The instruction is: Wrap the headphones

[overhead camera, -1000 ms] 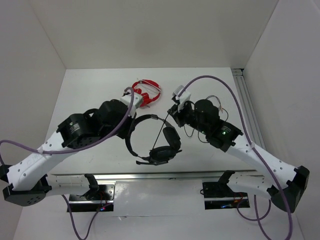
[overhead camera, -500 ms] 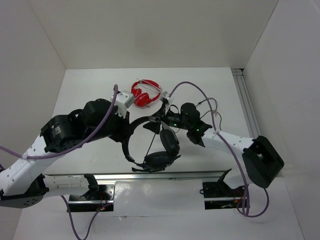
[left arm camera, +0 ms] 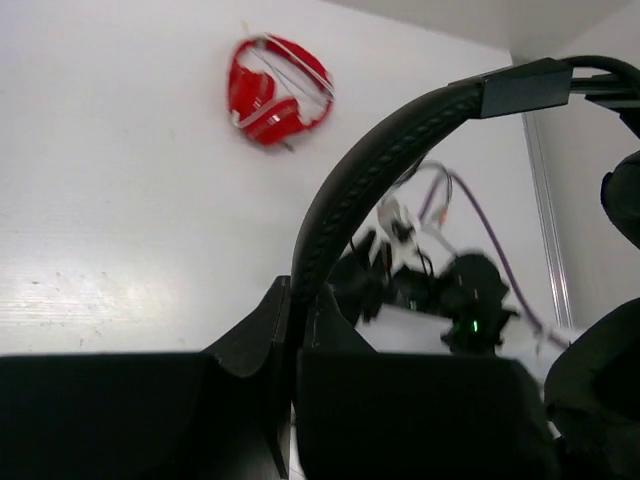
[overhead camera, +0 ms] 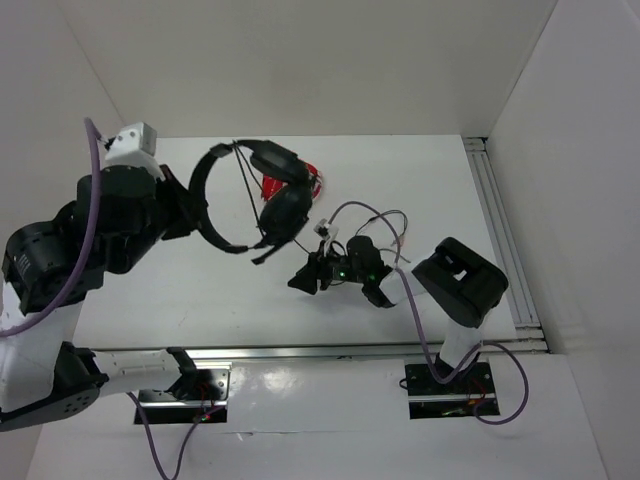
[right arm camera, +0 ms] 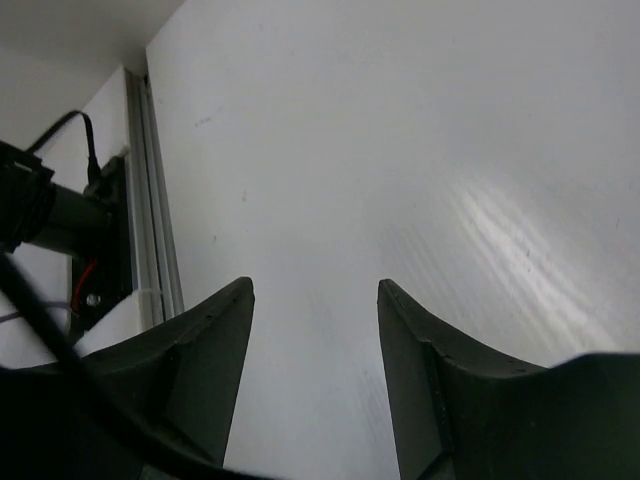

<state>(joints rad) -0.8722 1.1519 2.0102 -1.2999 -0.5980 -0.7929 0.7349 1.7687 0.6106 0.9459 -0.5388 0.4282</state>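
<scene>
The black headphones (overhead camera: pixel 285 212) hang in the air over the back left of the table, headband to the left, earcups to the right, boom mic pointing down. Their thin cable (overhead camera: pixel 248 185) runs across the headband's arc. My left gripper (overhead camera: pixel 190 207) is raised and shut on the headband; the left wrist view shows the headband (left arm camera: pixel 380 160) clamped between its jaws (left arm camera: pixel 297 310). My right gripper (overhead camera: pixel 298 284) is low over the table's middle, open and empty, below and right of the headphones. In the right wrist view it (right arm camera: pixel 315 290) holds only bare table between its fingers.
Red headphones (overhead camera: pixel 312 180) lie on the table at the back, partly hidden behind the black earcups; they also show in the left wrist view (left arm camera: pixel 275 90). A metal rail (overhead camera: pixel 500 230) runs along the table's right edge. White walls enclose three sides.
My left gripper has raised the held headphones further up and to the left. My right arm has folded down and back, its gripper now low at the table's middle.
</scene>
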